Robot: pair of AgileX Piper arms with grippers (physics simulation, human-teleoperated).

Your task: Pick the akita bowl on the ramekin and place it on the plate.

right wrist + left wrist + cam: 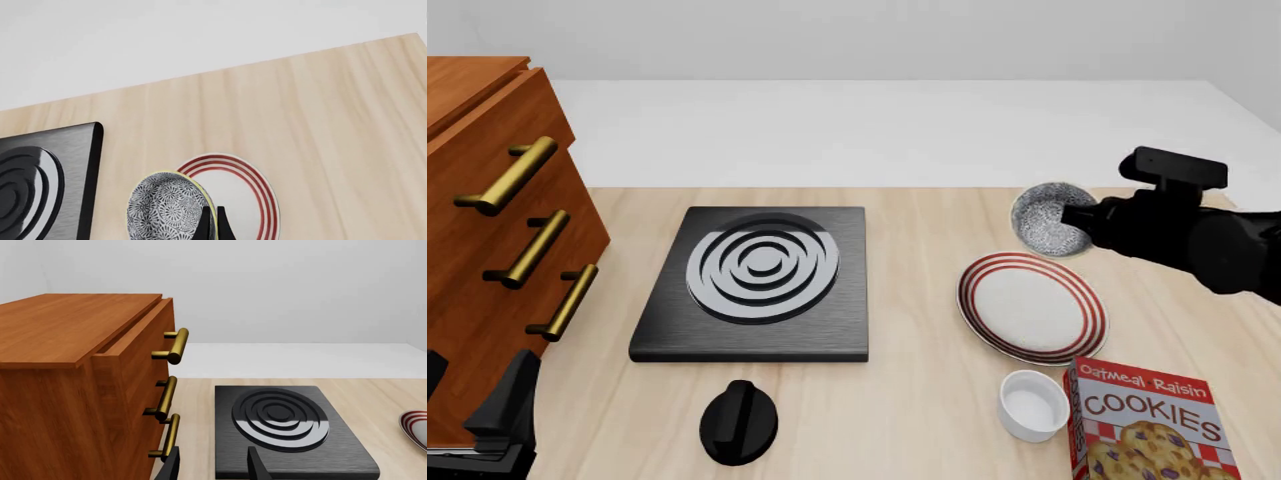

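- Pale wood table [934, 230] carries a black stove [758, 283] at centre, a wooden drawer cabinet [487, 230] at 9 o'clock
- akita bowl [1049, 219] hangs lifted at 2 o'clock, right claw [1081, 220] clamped on its rim
- plate [1032, 305] lies just below the bowl, toward 4 o'clock
- ramekin [1032, 404] sits at 5 o'clock beside a cookies box [1148, 420]
- left claw [212, 465] waits at 8 o'clock near the cabinet, fingers apart, holding nothing
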